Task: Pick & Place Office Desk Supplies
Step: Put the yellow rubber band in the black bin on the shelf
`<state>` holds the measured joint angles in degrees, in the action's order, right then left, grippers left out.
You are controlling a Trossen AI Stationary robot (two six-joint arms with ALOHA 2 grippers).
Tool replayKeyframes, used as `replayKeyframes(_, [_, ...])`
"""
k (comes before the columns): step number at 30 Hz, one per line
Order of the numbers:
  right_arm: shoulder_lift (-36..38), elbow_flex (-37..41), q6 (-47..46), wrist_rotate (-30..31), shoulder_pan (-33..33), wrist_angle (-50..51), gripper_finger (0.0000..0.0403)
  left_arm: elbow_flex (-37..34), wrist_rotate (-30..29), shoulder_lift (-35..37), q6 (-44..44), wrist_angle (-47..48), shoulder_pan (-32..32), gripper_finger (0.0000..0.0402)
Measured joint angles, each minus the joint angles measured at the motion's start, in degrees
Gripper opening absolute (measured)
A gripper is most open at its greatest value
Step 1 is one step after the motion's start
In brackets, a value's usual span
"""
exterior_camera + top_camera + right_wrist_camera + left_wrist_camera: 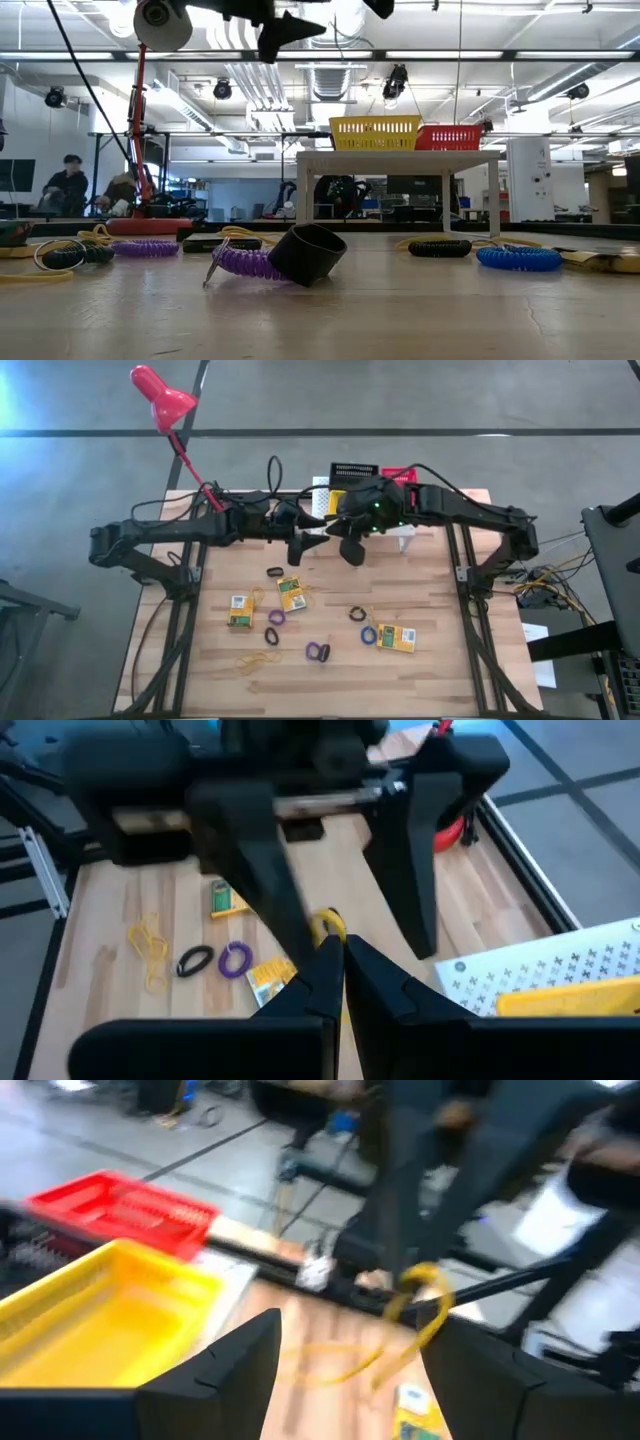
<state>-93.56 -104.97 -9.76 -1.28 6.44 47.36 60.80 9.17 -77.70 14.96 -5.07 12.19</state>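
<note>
My right gripper point(340, 955) point(352, 552) hovers high over the table's far middle, shut on a thin yellow rubber band point(328, 925) point(420, 1295). My left gripper point(355, 1325) point(300, 548) faces it, open, one finger on each side of the band without touching it. A yellow tray point(110, 1315) point(338, 502), a red tray point(125, 1210) and a black tray point(355, 470) sit on the white stand. Yellow-green boxes point(292, 593) point(240, 610) point(396, 637), purple point(317, 652), black point(275, 572) and blue point(368, 633) rings lie flat on the wood. My right gripper pinches the yellow rubber band point(330, 930) at its very fingertips, the fingers slanting down from the table's right side. The band is lifted clear of the table and hangs slack in a loop below the tips point(345, 1368).
The white perforated stand point(400, 535) point(400, 157) fills the far middle. The red desk lamp point(160, 395) rises from the far left corner, with cables beside it. More yellow bands point(255, 658) lie near the front left. In the room behind, people sit far off point(65, 185).
</note>
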Motion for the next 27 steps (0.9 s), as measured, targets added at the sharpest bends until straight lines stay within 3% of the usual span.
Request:
replayKeyframes(8, [-2.59, -7.20, 1.56, -0.04, -0.04, 3.45, 0.0008, 0.06, -1.13, 0.17, -0.02, -2.07, -0.11, 0.0156])
replayKeyframes(17, [-2.27, -7.82, 1.64, -0.04, -0.04, 4.71, 0.0008, 0.04, 2.18, 0.17, -0.09, -3.04, -0.11, 0.0013])
replayKeyframes(23, [-2.27, -7.59, 0.29, -0.07, 0.00, 5.17, 0.0010, 0.04, 2.43, 0.17, -0.04, -2.48, -0.11, 0.0003])
replayKeyframes(27, [-2.05, -8.23, -2.00, -0.20, 0.35, 8.37, 0.0033, 0.04, 2.41, 0.28, 2.09, 0.41, -0.09, 0.0002])
